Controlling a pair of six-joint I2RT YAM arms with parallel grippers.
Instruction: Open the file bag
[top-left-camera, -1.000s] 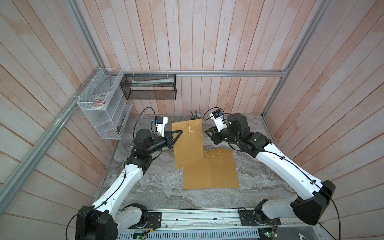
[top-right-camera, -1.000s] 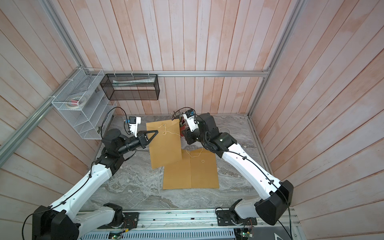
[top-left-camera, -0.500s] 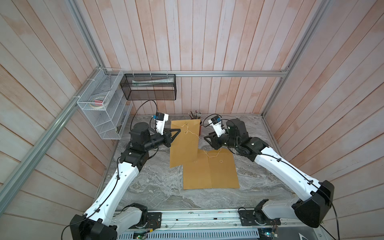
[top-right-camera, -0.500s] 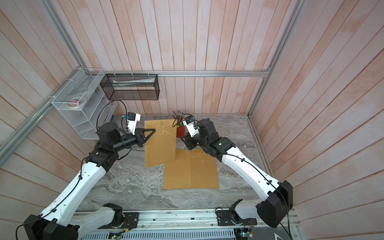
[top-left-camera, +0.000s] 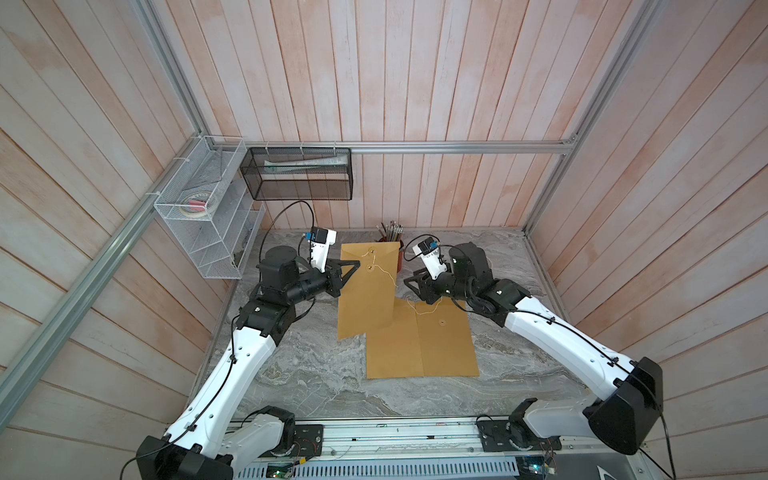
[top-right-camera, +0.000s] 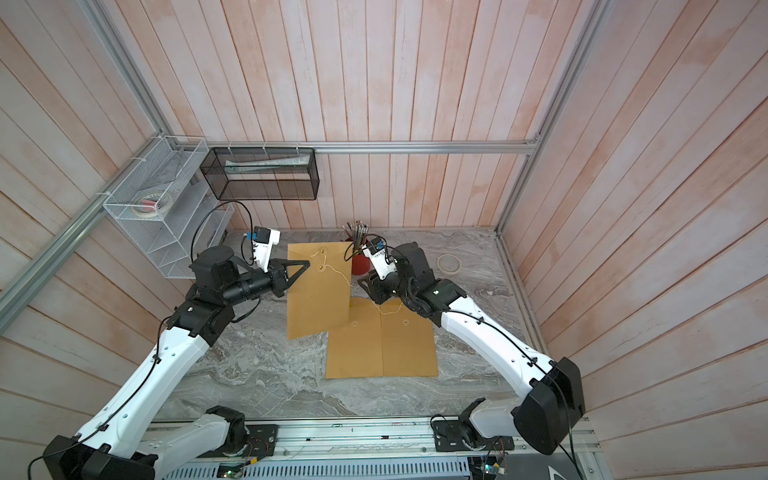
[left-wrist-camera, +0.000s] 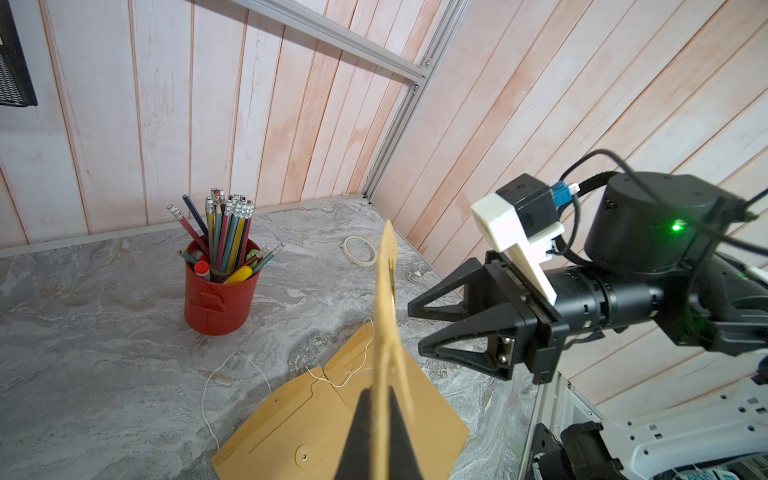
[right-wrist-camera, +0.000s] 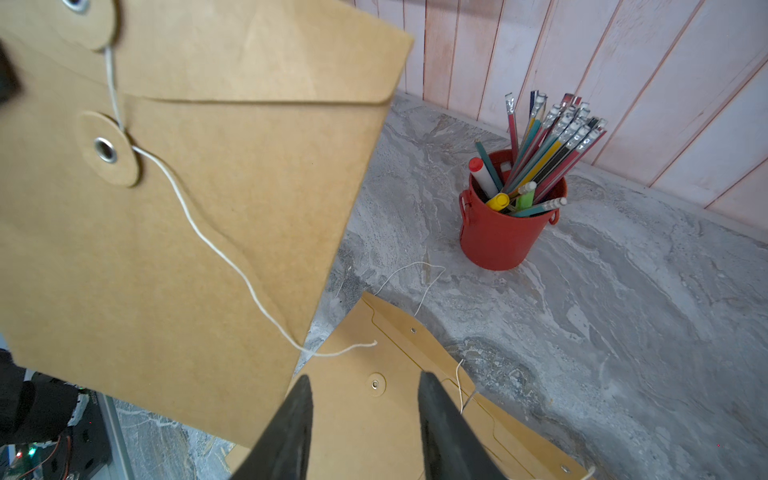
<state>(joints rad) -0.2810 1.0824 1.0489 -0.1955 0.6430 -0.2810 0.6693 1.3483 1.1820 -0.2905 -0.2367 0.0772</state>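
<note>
A brown paper file bag hangs upright above the table, and my left gripper is shut on its left edge near the top. In the left wrist view the bag shows edge-on between the shut fingers. Its flap lies folded down. The white string runs from the flap button past the lower button and trails free off the bag's edge. My right gripper stands open beside that edge, holding nothing.
Two more file bags lie flat side by side under the right gripper, their strings loose. A red pencil cup stands behind the held bag, a tape roll at the back right. Wire racks hang on the left wall.
The left gripper has shifted the held bag a little to the left and turned it more upright. The right gripper's jaws have widened and it has sunk lower beside the bag.
</note>
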